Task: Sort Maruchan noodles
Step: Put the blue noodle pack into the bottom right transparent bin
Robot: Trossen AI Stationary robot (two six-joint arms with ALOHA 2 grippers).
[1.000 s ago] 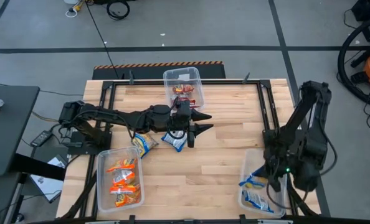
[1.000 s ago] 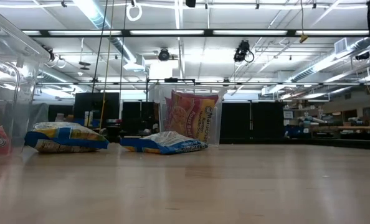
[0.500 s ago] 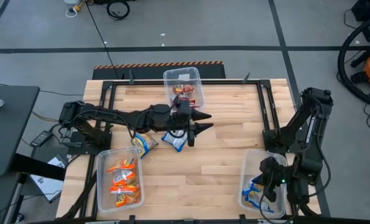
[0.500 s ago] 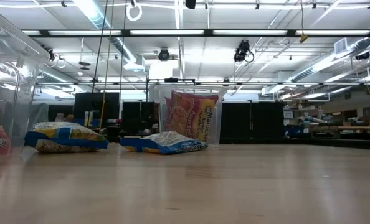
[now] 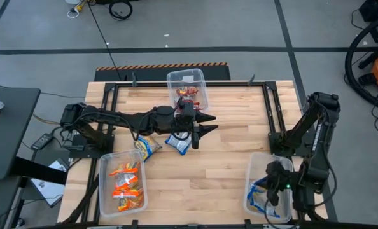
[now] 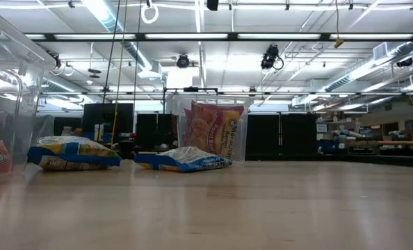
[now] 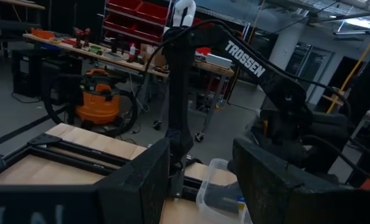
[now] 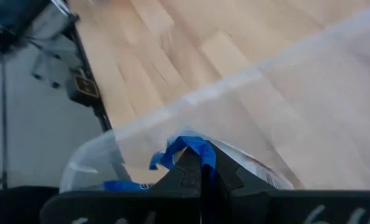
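Blue noodle packet (image 8: 188,148) is gripped by the closed right claw (image 8: 200,174) over the bin (image 5: 251,166); left claw (image 5: 202,130) hangs open above the table (image 5: 227,127).

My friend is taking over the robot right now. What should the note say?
Right gripper: shut on a blue-and-yellow plastic noodle packet, just above the clear bin at the table's near right corner.
Left gripper: open, empty, hovering mid-table.
Done: orange packets in the near-left clear bin; red packets in the far clear bin.
Left: two blue-and-yellow packets on the wooden table, one and another.
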